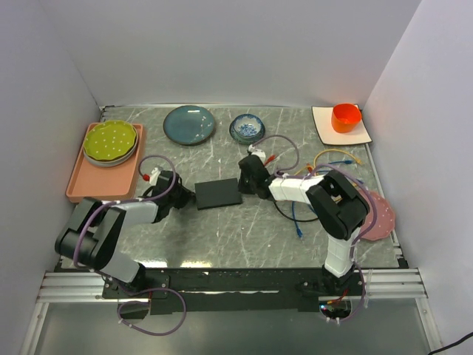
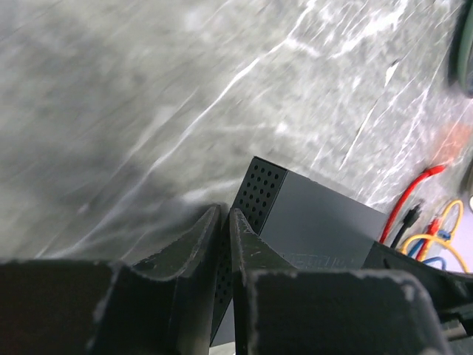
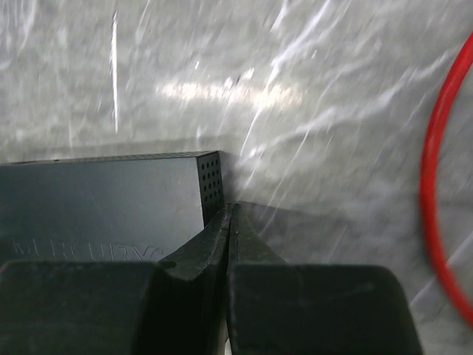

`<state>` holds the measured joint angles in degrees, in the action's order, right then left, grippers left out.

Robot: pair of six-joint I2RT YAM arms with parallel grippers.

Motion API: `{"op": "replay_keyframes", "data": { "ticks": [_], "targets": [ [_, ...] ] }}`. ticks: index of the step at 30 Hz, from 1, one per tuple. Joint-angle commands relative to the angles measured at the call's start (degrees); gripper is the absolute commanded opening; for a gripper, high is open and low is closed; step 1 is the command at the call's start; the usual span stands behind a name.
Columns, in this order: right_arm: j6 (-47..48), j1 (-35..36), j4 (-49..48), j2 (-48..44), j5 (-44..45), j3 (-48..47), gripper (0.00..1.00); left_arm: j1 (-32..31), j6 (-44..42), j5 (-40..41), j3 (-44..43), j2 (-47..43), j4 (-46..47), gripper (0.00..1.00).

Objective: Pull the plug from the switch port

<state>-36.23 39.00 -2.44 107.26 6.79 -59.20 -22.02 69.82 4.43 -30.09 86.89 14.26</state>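
Grey marbled bench (image 1: 222,237), white walls round it, and the switch (image 1: 219,193) lies flat on it. My left fingers (image 2: 194,259) are clenched together on nothing, just beside the switch's vented left end. Same deal for my right fingers (image 3: 211,248), squeezed empty at its right corner. Loose cables (image 1: 336,157) sprawl right of the switch.

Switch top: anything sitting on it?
Nothing sits on the switch; its top is bare. The left tool and right tool flank its vented ends. Its sockets and any plug are out of sight.
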Motion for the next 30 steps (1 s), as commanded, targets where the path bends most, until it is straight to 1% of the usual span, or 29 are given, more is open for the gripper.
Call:
{"op": "replay_keyframes", "data": {
  "ticks": [1,6,11,14,20,30],
  "targets": [
    [-5.86,9.06,1.31,0.05,-7.67,5.49,0.00,-3.64,-0.30,-5.66,2.84,-2.78,0.33,0.18],
    [-8.07,11.18,-1.08,-0.12,-7.31,8.84,0.00,-3.64,-1.35,-5.39,2.67,-2.69,0.68,0.18],
    [-6.05,11.45,1.55,-0.39,-4.59,7.17,0.00,-3.73,-1.53,-6.36,0.38,0.38,1.38,0.18],
    [-5.17,11.36,2.17,-0.65,-3.80,6.47,0.00,-3.73,-1.09,-6.01,0.20,0.39,2.17,0.19],
    [-4.55,9.25,3.84,-0.65,-4.15,5.59,0.00,-3.73,-1.88,-5.22,-0.67,0.20,1.38,0.20],
    [-1.39,5.03,5.69,-3.11,-3.27,3.91,0.00,-4.70,-2.32,-6.36,-3.40,2.14,2.00,0.22]
  ]
}}
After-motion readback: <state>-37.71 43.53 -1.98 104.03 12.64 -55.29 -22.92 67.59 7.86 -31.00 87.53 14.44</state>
